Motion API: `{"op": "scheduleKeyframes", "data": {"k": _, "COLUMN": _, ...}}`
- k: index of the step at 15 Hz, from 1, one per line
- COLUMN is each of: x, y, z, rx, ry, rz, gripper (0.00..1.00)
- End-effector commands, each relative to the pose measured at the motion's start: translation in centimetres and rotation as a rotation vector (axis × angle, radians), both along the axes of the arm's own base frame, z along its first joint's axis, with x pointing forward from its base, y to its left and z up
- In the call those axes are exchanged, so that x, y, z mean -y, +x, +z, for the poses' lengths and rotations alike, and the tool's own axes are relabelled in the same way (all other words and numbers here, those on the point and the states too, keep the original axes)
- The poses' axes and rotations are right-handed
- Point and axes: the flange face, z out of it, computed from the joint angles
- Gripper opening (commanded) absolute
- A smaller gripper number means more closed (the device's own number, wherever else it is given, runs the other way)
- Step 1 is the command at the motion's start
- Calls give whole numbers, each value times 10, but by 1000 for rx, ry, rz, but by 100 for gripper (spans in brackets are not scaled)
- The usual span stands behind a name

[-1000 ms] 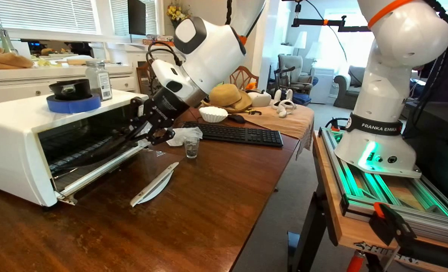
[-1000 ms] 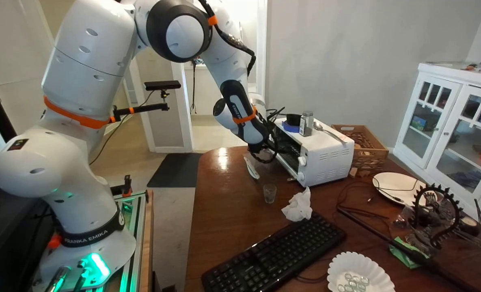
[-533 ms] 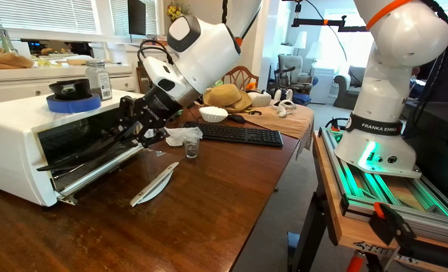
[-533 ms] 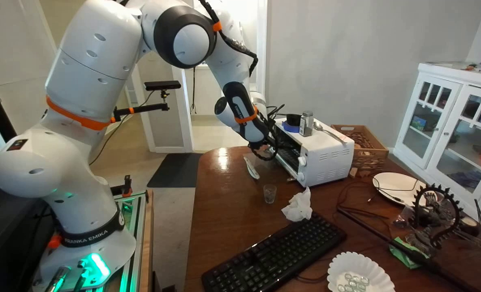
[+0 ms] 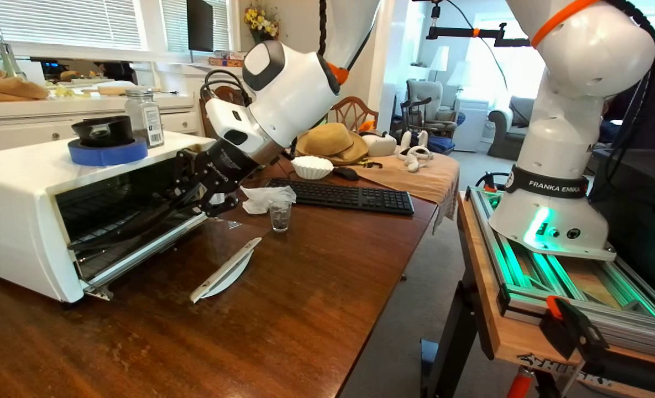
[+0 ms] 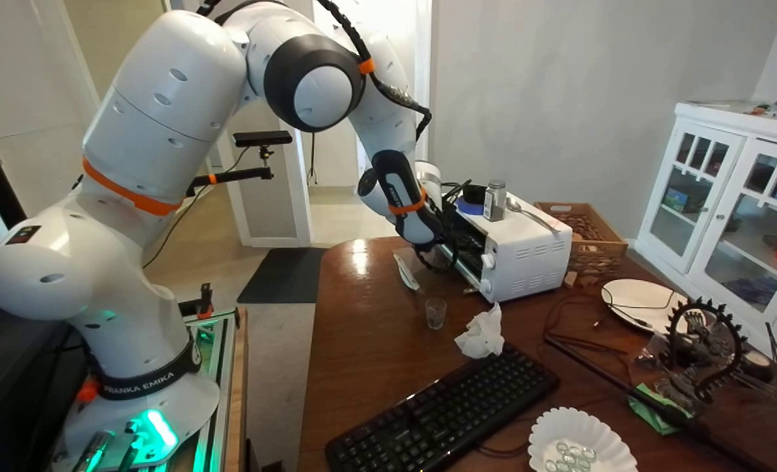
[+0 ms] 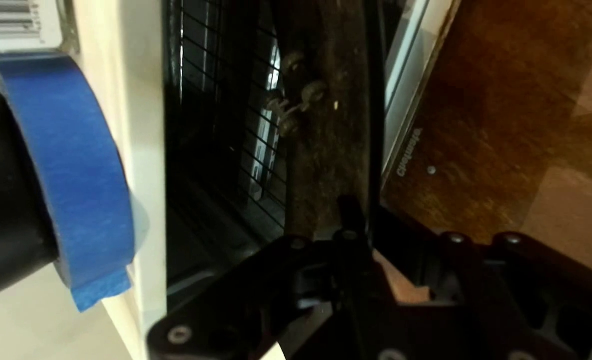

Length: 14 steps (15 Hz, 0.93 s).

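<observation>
Your jaws are clamped on the rim of the tray [image 7: 333, 160], with the gripper [image 7: 369, 225] at the mouth of the oven [image 5: 17, 232]. Left to right, you have the tape [image 5: 106, 155] on top of the oven, a cup [image 5: 100, 131] set on or in it, then the jar [image 5: 153, 124] just beside, also on the oven. Below these, the tray spans the oven's mouth in front of the rack [image 7: 201, 48]; whether they touch cannot be told. The door [image 7: 409, 152] is down, its handle [image 5: 228, 270] out in front of the oven. The glass [image 5: 280, 218] stands near the oven, the keyboard [image 5: 349, 199] farther off from it.

You seem to be at the step of working the tray through the oven's mouth; whether in or out does not show. Either way, your next move probably calls for a slow, straight line along the oven's depth, tray level with the rack, its free end clear of the oven's frame.
</observation>
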Motion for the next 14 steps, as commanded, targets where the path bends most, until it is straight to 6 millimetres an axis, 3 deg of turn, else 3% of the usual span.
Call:
{"op": "scheduleKeyframes", "data": {"k": 1, "x": -2, "y": 16, "z": -4, "rx": 35, "ry": -21, "rz": 26, "gripper": 4}}
{"op": "scheduleKeyframes", "data": {"k": 14, "x": 6, "y": 38, "z": -22, "rx": 126, "ry": -98, "rz": -45, "gripper": 4}}
